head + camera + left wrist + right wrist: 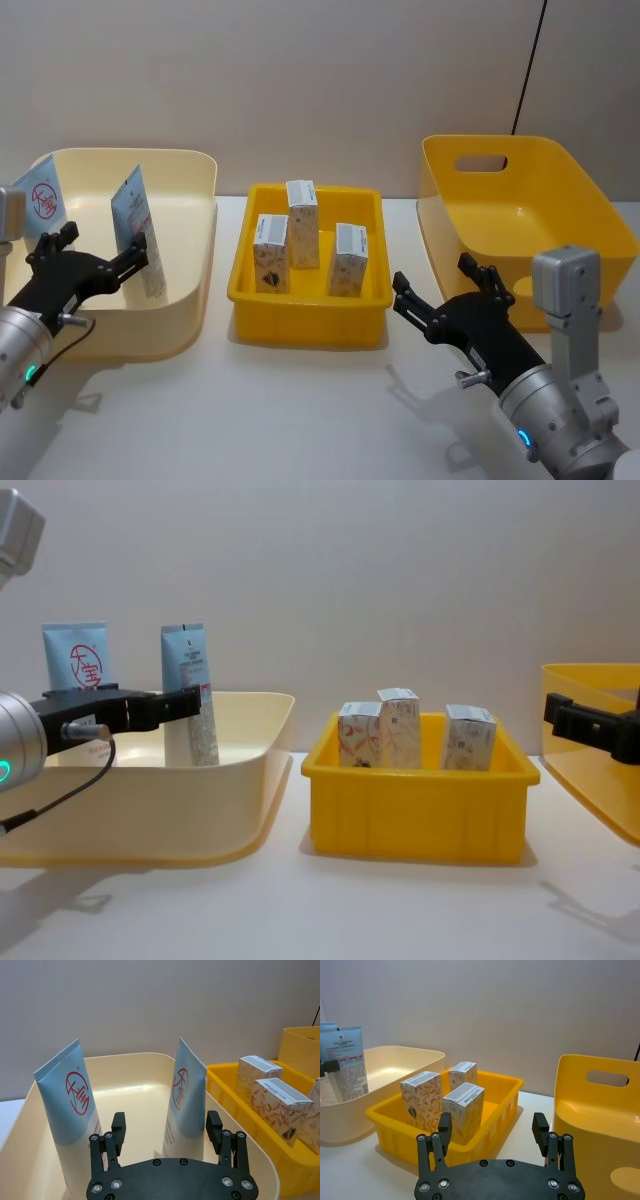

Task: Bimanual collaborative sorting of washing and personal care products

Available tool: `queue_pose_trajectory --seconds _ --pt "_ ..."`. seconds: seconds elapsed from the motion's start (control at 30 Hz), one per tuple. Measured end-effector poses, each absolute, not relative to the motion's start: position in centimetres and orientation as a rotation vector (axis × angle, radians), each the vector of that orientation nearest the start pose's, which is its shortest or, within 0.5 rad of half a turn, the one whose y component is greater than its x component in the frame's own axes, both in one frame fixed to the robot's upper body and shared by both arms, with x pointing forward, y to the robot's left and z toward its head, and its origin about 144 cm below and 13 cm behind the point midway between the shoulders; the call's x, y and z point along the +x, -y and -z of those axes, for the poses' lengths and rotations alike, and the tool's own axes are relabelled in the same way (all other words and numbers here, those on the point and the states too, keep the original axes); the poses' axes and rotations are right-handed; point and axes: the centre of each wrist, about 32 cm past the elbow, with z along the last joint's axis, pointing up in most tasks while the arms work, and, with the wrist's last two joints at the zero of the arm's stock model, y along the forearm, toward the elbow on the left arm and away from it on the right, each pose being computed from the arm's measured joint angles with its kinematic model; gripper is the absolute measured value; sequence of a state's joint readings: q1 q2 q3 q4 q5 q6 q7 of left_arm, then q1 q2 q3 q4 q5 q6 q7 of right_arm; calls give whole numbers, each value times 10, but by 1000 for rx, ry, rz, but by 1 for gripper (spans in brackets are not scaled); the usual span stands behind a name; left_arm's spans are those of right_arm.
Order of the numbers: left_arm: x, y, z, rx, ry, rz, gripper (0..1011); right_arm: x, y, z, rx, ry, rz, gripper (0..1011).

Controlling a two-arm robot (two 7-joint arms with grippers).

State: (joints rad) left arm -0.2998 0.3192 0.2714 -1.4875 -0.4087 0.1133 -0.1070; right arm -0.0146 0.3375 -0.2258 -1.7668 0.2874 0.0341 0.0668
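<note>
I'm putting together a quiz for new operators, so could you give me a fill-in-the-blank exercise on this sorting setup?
The middle yellow tray holds ___ white cartons.
The cream bin holds ___ upright pale-blue tubes.
The left gripper, at the cream bin, and the right gripper, between the tray and the handled yellow bin, both have ___ fingers.
The handled yellow bin stands on the robot's ___ side.
Missing words: three; two; open; right.
</note>
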Motion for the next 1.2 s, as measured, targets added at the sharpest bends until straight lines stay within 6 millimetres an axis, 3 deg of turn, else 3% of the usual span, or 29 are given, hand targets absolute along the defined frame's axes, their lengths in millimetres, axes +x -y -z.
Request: queue_pose_trajectory --seconds 0.93,1.17,1.2 --pt "573 -238 -1206 -45 -58 -1140 1002 443 237 -1189 26 75 1229 1001" --pt "577 -236 -1207 -44 -63 -1129 896 443 237 -1189 26 75 1229 1001" --pt "577 -236 -1207 -44 -64 -1128 842 443 237 -1189 26 75 1230 1001"
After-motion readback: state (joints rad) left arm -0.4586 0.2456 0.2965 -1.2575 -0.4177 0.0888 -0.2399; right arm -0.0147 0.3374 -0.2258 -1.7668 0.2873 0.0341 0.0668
